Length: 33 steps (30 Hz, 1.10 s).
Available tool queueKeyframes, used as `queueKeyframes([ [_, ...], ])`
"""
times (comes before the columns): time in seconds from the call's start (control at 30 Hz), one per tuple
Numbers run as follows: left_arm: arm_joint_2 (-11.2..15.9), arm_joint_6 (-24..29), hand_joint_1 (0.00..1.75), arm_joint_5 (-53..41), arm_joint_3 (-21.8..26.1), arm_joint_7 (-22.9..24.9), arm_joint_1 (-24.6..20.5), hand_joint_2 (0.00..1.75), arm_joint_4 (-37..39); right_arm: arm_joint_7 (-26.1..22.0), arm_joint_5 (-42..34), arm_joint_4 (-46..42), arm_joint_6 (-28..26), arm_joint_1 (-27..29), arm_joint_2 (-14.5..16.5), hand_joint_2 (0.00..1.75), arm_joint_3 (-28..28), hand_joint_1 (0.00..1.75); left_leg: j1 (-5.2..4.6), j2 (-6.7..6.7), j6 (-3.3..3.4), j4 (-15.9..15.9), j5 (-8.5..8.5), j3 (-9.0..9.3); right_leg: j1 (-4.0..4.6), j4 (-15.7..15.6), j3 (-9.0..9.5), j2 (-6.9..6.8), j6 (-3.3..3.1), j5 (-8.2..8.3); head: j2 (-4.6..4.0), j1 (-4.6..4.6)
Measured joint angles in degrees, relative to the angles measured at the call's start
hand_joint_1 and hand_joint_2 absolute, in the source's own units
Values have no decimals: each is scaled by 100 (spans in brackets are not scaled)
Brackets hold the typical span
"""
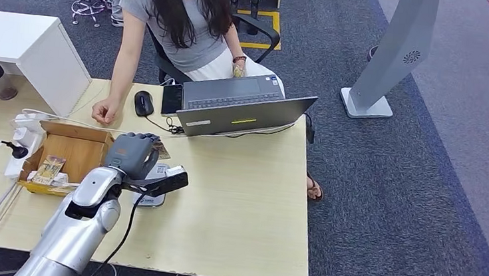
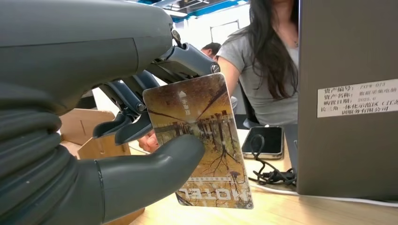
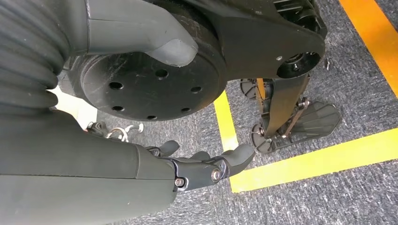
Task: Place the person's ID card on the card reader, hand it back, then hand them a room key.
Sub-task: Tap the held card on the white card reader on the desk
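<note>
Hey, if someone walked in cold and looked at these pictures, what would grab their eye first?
Probably the left hand, raised over the wooden table and pinching a card printed with autumn trees and the word HOTEL between thumb and fingers. Next, the person seated across the table behind an open laptop. The right hand hangs open above grey carpet with yellow lines.

The left arm is extended forward over the table, and a card is pinched between the thumb and darker fingers of the left hand [image 1: 132, 155]. The right hand [image 3: 141, 164] is hung low above the floor, nothing held, its fingers loosely apart.
</note>
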Motion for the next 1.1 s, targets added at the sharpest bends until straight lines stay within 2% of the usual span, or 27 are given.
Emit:
queueKeyframes([
  [0.37,-54,-101,175,-96,-181,28,27,175,1,14,37,0,-10,0,11,175,-13,0,0,-1,0,0,0,-2,0,0,0,0,0,0,0,1],
  [0.63,-83,-604,175,-140,-406,321,-7,175,406,77,125,0,-19,-1,14,175,-53,0,0,-1,0,0,0,-1,0,0,-1,0,0,0,0,-1],
  [1.1,-85,-745,175,-264,-461,767,-239,175,833,85,226,0,-8,-4,14,175,-157,0,0,-3,-3,-1,2,2,0,1,4,-2,0,1,0,0],
])
